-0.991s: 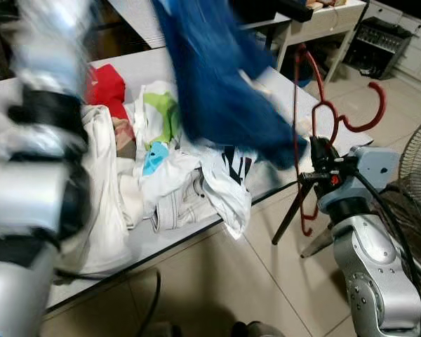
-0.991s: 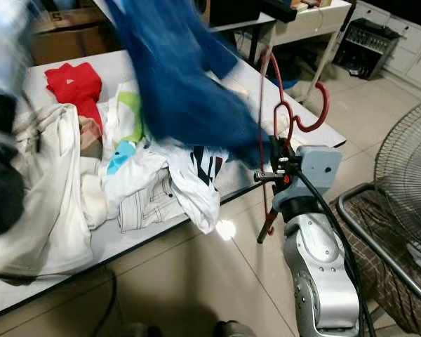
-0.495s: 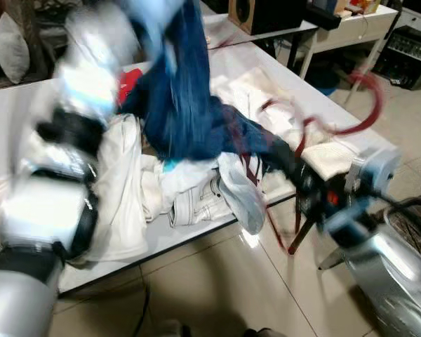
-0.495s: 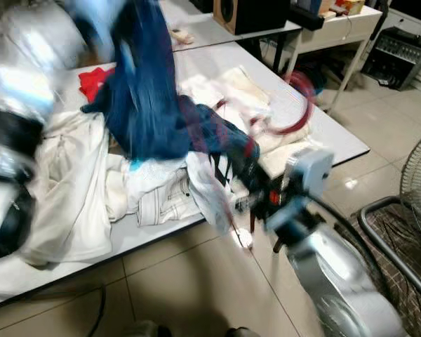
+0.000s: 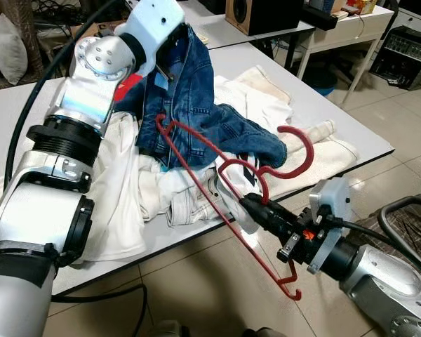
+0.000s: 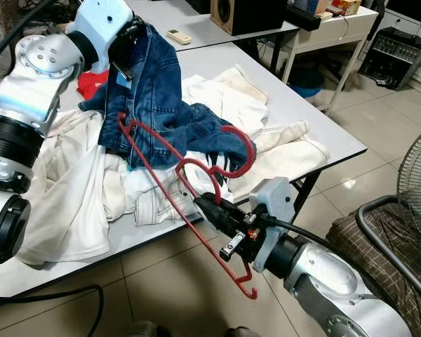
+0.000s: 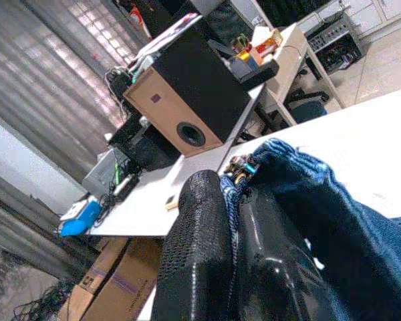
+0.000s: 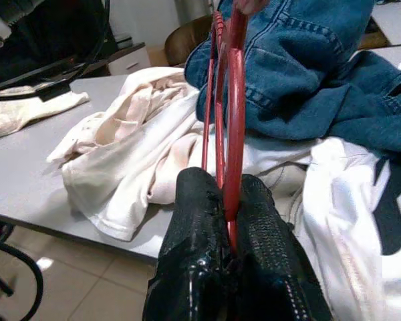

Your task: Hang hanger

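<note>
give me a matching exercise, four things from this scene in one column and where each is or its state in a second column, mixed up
Things:
1. red hanger
2. denim jacket
3. left claw
4. speaker

Place or state:
A. stands on the far table behind the laundry
B. shut on blue denim, raised over the table
C. clamped near its hook in the right claw, one end reaching to the denim
D. lifted by its collar, its lower part draped on the pale clothes

Pairs: 1-C, 2-D, 3-B, 4-A
</note>
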`<state>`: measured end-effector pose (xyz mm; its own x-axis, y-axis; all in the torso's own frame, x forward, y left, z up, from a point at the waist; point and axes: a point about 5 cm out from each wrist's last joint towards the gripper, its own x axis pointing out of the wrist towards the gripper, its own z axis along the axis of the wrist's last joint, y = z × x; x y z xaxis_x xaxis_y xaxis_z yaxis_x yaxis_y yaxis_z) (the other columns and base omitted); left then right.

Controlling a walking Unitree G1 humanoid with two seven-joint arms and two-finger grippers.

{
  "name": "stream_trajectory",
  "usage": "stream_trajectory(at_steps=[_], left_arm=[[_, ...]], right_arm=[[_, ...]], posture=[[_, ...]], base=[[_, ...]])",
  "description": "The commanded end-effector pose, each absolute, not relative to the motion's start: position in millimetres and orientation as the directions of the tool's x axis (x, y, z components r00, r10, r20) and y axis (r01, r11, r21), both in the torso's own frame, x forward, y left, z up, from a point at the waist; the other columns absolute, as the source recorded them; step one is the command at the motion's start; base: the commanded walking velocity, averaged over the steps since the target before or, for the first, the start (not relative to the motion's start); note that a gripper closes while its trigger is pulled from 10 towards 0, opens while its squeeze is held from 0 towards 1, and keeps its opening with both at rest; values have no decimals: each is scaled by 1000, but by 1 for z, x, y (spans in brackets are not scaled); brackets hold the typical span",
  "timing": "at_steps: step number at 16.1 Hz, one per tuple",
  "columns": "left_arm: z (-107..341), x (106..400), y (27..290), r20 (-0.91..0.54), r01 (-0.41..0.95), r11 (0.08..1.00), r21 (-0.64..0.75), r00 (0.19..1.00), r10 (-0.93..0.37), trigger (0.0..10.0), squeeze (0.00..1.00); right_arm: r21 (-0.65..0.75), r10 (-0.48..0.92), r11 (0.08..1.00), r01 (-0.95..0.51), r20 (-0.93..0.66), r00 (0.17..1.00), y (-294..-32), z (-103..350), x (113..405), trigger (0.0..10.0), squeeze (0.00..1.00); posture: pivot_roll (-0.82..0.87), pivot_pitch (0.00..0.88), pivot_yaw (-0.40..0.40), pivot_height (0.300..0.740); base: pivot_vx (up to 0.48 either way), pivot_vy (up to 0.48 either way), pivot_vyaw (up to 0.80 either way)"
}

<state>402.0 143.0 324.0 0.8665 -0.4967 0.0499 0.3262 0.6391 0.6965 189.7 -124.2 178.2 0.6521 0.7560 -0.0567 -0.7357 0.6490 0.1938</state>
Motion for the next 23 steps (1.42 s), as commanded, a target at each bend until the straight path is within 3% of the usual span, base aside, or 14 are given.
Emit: stream_trajectory(at_steps=[1,6,9,12,14,18,21,23], left_arm=[[328,399,144,49,331,625,707,859,-510,0,0],[324,393,149,34,310,568,762,857,-514,0,0],[325,389,160,24,277,531,801,871,-490,0,0],[326,388,165,9,269,510,817,879,-477,0,0],[328,388,169,12,258,507,822,883,-469,0,0],[338,387,180,44,204,512,835,901,-431,0,0],[372,380,175,146,195,587,786,864,-481,0,0],[390,373,173,183,200,603,772,840,-512,0,0]], right_arm=[[204,776,625,-753,-53,629,-121,179,189,10000,0],[202,686,726,-658,-132,716,-129,174,197,10000,0],[132,504,863,-487,-159,849,-161,183,214,10000,0],[75,403,915,-397,-106,909,-177,200,228,10000,0],[61,386,922,-382,-74,920,-180,209,232,10000,0],[23,513,858,-512,-29,858,-175,228,223,10000,0],[17,230,973,-232,80,970,-208,244,252,10000,0],[52,163,984,-171,136,977,-217,254,261,10000,0]], posture=[[9,2,14,740],[2,0,11,740],[-6,0,13,740],[-3,2,5,740],[-4,6,1,740],[-8,17,-4,740],[-7,22,2,740],[-1,24,-1,740]], base=[[0,0,0],[0,0,0],[0,0,0],[0,0,0],[0,0,0],[0,0,0],[0,0,0],[0,0,0]])
